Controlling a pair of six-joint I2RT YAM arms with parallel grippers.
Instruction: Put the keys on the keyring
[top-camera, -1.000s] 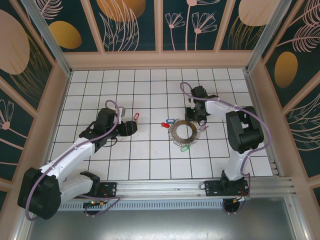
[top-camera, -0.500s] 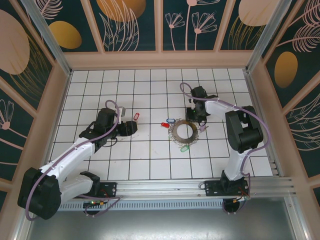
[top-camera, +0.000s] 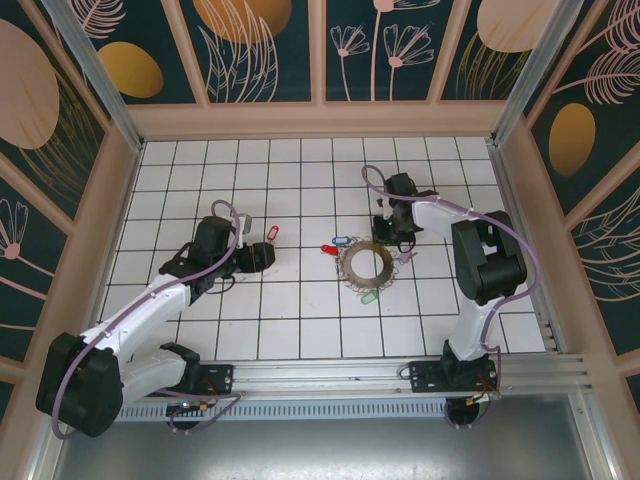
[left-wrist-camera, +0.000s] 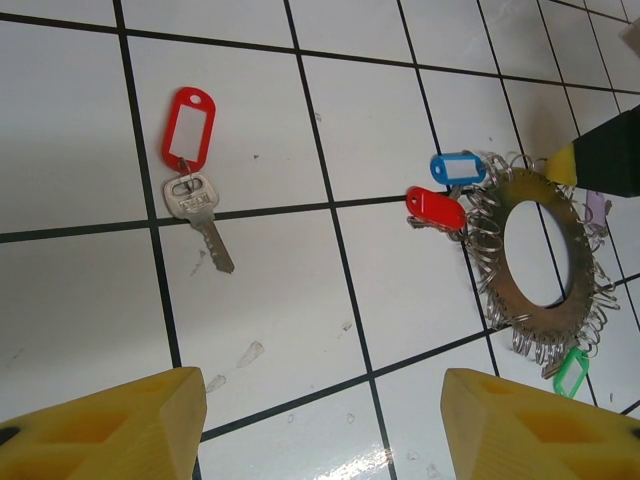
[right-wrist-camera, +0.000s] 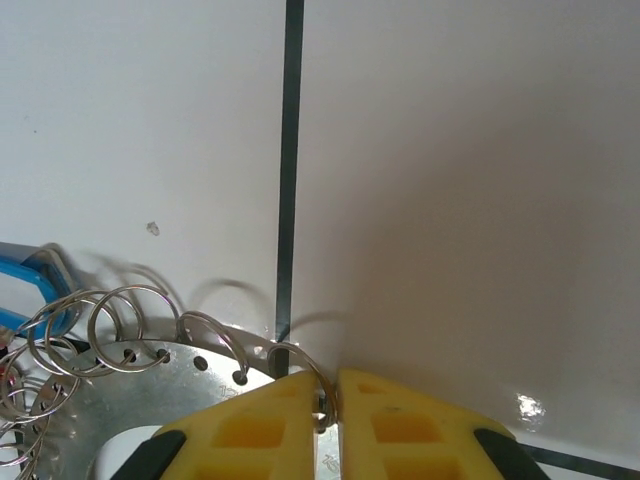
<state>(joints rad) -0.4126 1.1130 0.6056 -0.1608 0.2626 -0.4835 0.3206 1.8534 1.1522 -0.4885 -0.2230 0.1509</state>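
R gripper (right-wrist-camera: 330, 388) jaws nearly shut, still closing on a wire loop (right-wrist-camera: 300, 365) at keyring (right-wrist-camera: 150, 395) rim, L gripper (left-wrist-camera: 320, 410) jaws wide apart, empty, above tiles (left-wrist-camera: 70, 110), red-tagged key (left-wrist-camera: 195, 195) lying well apart from keyring, key-head stamp too small to read

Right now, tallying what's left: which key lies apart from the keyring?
The red-tagged key, alone on the tiles left of the keyring; the blue tag, second red tag, green tag and purple tag sit at its rim.

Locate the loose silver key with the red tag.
Top view: the red-tagged silver key lies left of the flat grey metal ring, beside the left end effector.
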